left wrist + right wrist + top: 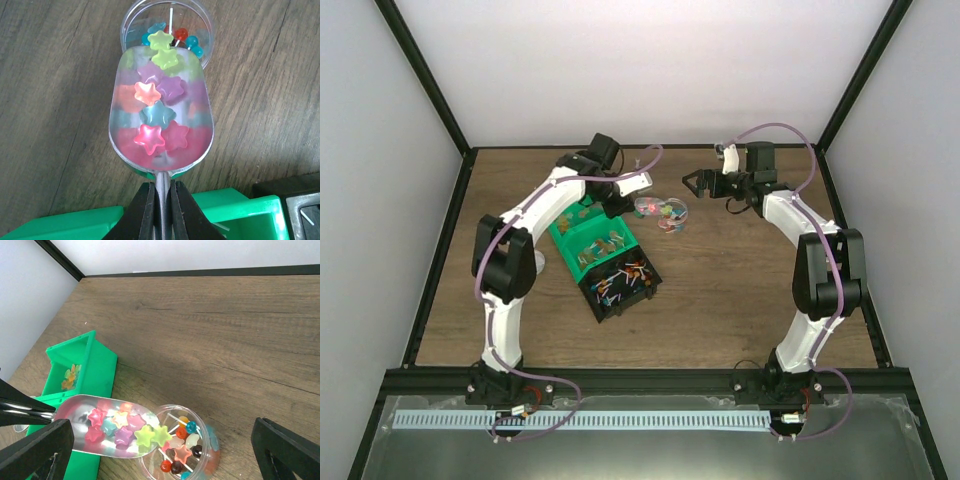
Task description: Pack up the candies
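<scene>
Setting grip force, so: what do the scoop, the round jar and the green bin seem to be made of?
The scoop is probably clear glossy plastic; the star candies show through its wall. The jar is likewise clear, likely plastic, though glass cannot be ruled out; the table shows through it. The green bin looks like opaque moulded plastic, smooth with a slight sheen.

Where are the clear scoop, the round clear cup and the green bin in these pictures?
clear scoop [119, 115], left wrist view, its left wall.
round clear cup [206, 22], left wrist view, its right wall.
green bin [102, 370], right wrist view, its outer side wall.
</scene>
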You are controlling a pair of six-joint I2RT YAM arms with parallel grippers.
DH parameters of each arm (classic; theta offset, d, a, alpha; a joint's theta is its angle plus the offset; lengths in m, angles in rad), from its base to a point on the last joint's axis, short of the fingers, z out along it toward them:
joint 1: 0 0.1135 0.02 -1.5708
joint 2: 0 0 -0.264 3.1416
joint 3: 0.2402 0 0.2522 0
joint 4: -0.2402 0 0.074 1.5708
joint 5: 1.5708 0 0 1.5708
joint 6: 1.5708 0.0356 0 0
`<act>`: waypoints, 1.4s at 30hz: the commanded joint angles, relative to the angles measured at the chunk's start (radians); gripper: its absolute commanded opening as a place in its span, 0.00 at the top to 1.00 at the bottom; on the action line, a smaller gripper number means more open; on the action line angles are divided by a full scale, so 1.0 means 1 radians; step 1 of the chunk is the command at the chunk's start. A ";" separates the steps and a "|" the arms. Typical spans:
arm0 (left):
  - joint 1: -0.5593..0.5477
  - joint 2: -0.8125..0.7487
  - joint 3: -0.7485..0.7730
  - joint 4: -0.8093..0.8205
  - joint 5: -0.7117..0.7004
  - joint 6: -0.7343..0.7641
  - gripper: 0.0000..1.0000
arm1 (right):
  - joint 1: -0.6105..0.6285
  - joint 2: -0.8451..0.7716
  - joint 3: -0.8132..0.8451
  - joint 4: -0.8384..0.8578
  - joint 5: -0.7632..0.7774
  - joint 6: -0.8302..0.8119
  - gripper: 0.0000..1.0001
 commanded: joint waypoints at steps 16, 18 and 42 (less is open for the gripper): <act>-0.053 0.061 0.177 -0.141 -0.122 0.025 0.96 | -0.017 -0.021 0.012 -0.005 0.011 -0.005 0.00; -0.059 0.063 0.182 -0.147 -0.131 0.029 0.96 | -0.017 -0.021 0.012 -0.005 0.012 -0.005 0.00; -0.100 0.057 0.234 -0.173 -0.225 0.035 0.96 | -0.021 -0.025 0.007 0.001 -0.007 -0.009 0.00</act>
